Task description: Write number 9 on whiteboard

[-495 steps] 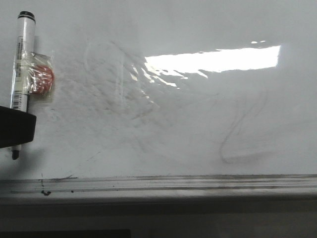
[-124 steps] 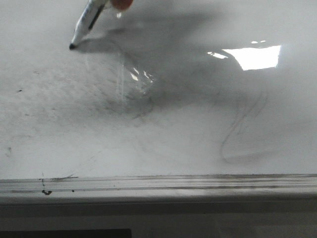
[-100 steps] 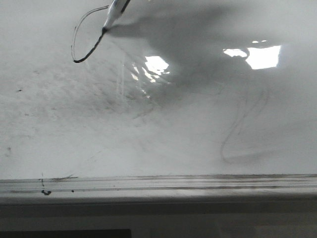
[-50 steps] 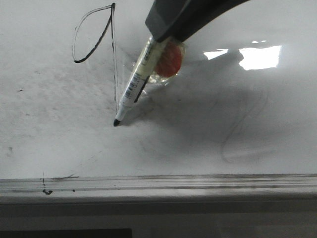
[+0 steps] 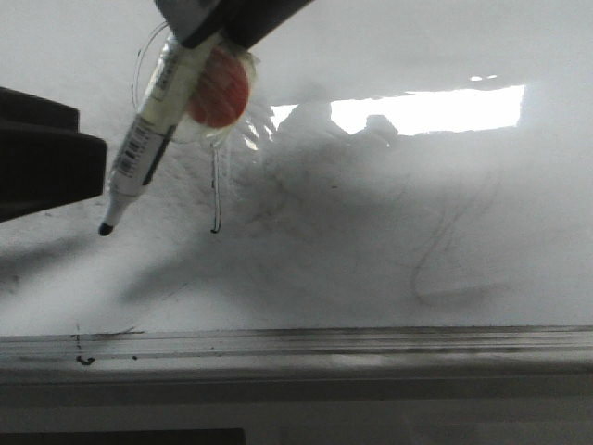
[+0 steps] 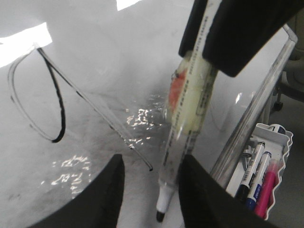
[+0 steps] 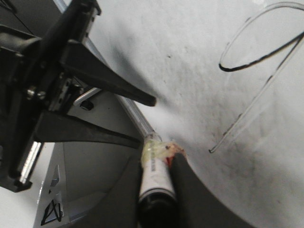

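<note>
**nine drawn on board, marker lifted clear in right gripper**

front view: the whiteboard [image 5: 371, 260] filled the frame, glossy, smudged grey, with a bright glare patch [image 5: 435, 109] at upper right; a faint grey s-shaped smear [image 5: 454, 246] sat at centre right; the metal ledge [image 5: 296, 343] ran along the lower edge; the number 9 [image 5: 215, 199] stood at upper left, its loop largely hidden behind the marker, its stem running down to a small hook; the marker [image 5: 148, 139] hung tilted at upper left, tip lower left of the stem's end, seemingly just off the board; an orange-red taped blob [image 5: 220, 90] was fixed to its barrel; the right gripper [image 5: 218, 19] entered from the top edge, jaws clamped on the marker's upper barrel; the left gripper [image 5: 42, 153] showed as a dark shape at the left edge, beside the marker and apart from it.

left wrist view: whole 9 visible at left, loop plus long stem; a white tray of markers [image 6: 263, 178] sat at lower right, off the board's edge.

right wrist view: left gripper's fingers [image 7: 118, 90] spread apart, nothing between them.
</note>
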Robot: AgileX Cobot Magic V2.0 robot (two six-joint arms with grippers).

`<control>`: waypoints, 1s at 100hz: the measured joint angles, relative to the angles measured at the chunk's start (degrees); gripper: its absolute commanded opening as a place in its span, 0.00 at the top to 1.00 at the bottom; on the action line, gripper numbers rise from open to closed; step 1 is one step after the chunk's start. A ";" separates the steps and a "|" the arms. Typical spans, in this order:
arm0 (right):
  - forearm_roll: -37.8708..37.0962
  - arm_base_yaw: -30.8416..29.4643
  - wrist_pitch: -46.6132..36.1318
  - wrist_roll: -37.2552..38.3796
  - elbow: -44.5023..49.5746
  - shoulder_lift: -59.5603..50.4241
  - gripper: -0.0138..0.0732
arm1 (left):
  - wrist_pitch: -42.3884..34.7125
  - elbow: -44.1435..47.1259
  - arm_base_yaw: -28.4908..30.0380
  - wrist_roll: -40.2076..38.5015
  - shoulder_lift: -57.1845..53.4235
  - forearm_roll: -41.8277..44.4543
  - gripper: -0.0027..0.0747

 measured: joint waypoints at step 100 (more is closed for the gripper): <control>0.36 0.38 -2.17 0.27 0.00 0.00 0.35 | -5.07 -1.12 -0.23 -1.91 5.33 -7.95 0.99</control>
